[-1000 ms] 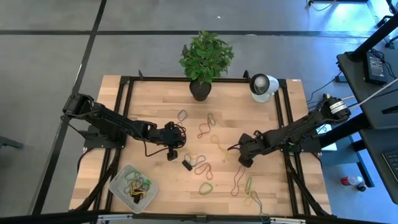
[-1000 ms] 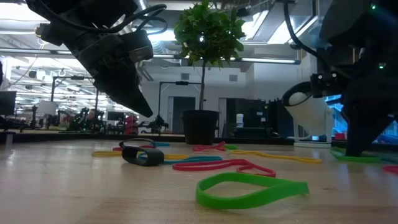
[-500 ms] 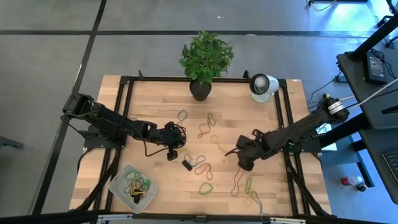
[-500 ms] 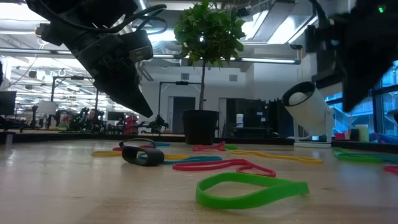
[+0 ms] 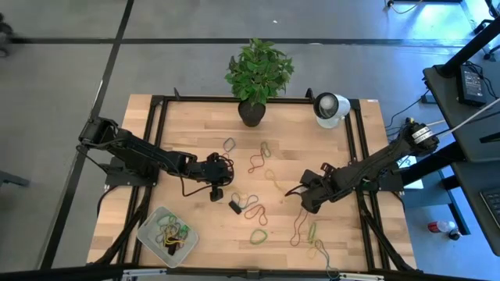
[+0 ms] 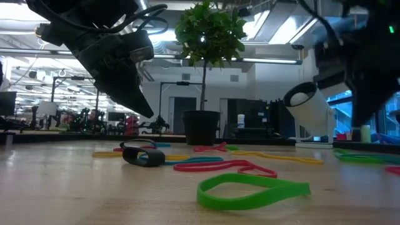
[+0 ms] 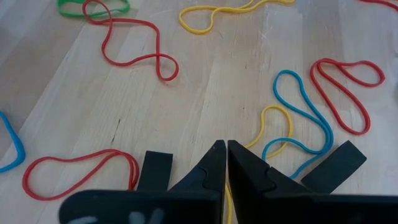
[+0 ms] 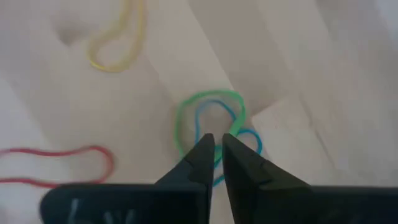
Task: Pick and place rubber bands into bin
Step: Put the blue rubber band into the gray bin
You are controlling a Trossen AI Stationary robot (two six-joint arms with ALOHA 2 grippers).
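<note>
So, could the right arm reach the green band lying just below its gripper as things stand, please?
Probably yes: the right gripper hangs right over the green band, its fingers a narrow slit apart, and nothing lies between. A blue band is tangled with it and may come along.

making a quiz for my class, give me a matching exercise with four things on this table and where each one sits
Things:
1. bin
2. plant pot
3. white round device
4. small black block

Places in the high view:
A. far edge, right corner of the table
B. near left corner, with rubber bands inside
C. middle of the table, among loose bands
D. far edge, centre

Pairs: 1-B, 2-D, 3-A, 4-C
</note>
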